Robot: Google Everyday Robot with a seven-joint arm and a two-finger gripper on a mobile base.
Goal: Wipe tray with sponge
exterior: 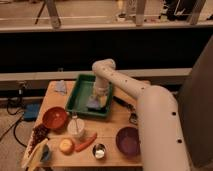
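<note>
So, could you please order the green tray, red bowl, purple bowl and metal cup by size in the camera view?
Green rectangular tray, the gripper down inside it.
Red bowl and purple bowl: alike, unranked.
Small metal cup.
</note>
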